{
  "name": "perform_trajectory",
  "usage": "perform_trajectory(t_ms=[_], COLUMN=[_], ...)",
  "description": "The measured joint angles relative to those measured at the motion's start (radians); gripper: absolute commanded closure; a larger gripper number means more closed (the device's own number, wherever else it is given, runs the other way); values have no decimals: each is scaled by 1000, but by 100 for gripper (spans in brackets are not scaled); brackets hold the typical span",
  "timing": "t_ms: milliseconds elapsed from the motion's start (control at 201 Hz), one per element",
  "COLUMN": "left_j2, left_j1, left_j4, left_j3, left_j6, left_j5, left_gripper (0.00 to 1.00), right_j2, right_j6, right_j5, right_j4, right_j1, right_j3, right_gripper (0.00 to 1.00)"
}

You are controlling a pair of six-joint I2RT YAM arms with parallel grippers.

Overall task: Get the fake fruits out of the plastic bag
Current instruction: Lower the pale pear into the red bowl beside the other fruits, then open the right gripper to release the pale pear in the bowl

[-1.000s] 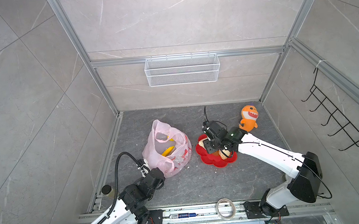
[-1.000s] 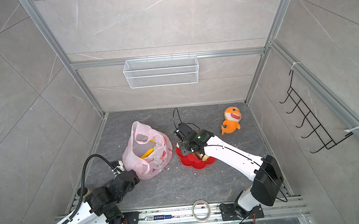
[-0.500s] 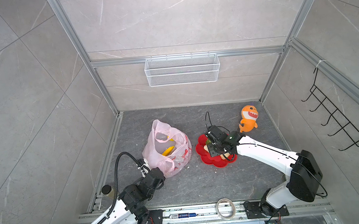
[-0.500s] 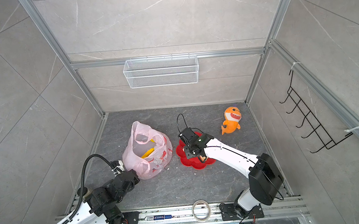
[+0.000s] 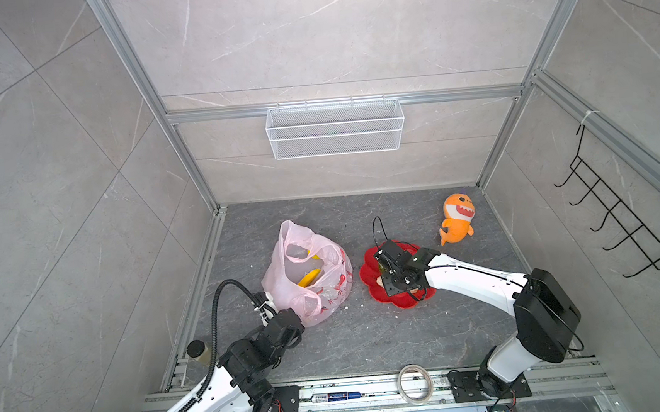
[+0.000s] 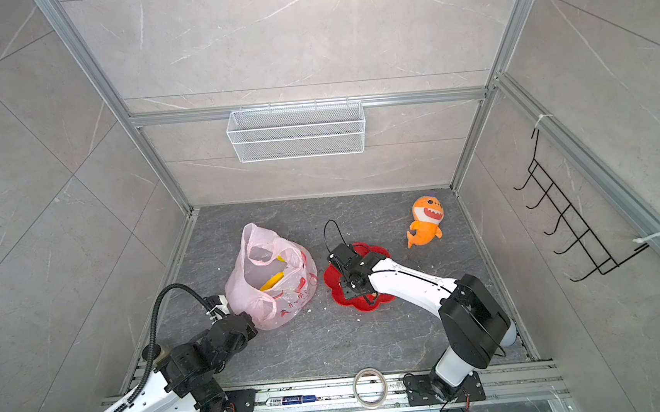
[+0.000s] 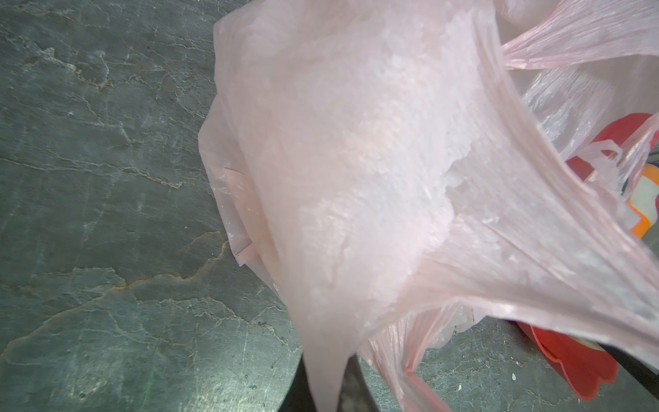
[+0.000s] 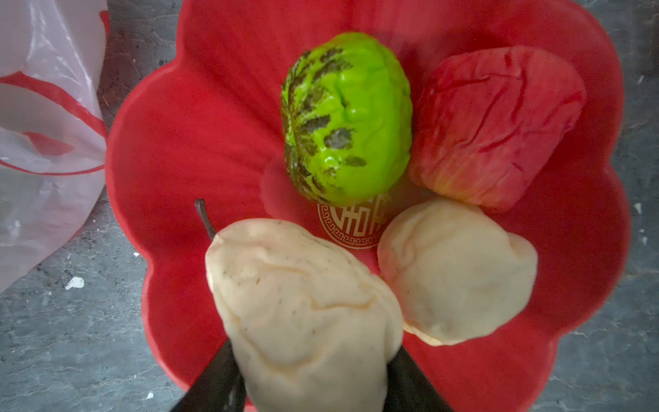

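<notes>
Right of centre, over the red dish, a cream pear is pinched by the right end effector — presumably for release.

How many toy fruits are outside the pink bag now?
4: green bumpy fruit, red fruit, cream fruit in the red flower-shaped dish; cream stemmed pear held by right pincer over it. More may be hidden.
</notes>
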State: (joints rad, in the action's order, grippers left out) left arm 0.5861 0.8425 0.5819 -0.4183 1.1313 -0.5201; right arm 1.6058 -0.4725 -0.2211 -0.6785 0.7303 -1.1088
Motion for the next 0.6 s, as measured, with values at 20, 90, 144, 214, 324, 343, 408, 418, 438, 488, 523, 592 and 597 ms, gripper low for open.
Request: perform_trajectory(t_ms=[20,90,144,214,324,343,408,418,438,488,523,592,597], left_j2=[0,0,0,0,0,1,2,2,2,3,3,3,3], left_j1=[0,0,0,0,0,0,0,0,0,0,0,0,0], left_j4=[0,0,0,0,0,0,0,0,0,0,-1,-1,-1], left_j3=[0,0,0,0,0,0,0,0,0,0,0,0,0], left_j6=[0,0,0,0,0,0,0,0,0,0,0,0,0], left_j5=[0,0,1,1,3,3,4,4,4,4,4,4,4], left_gripper=[100,100,100,100,100,100,100,100,100,100,100,100,100], right_j2=[0,0,0,0,0,0,1,2,3,5,5,5,5], right_j6=[0,-1,-3,-4,-7,-7,-8,-8,-8,-8,-8,-11,-11], right_j5=[0,0,-1,-2,-4,-4,-4,-4,-5,-4,-4,-4,-4], right_j4=[1,1,-1,0,-1,-1,-1,-2,-2,-2,-1,-2,-2], right_j1=[0,-2,-2,-2,-2,-2,-2,-2,-2,-2,-2,-2,-2], right_j3=[1,6,6,8,21,24,32,32,34,38,40,43,43], right_gripper=[63,62,61,60,59,59,58,57,57,55,53,50,50])
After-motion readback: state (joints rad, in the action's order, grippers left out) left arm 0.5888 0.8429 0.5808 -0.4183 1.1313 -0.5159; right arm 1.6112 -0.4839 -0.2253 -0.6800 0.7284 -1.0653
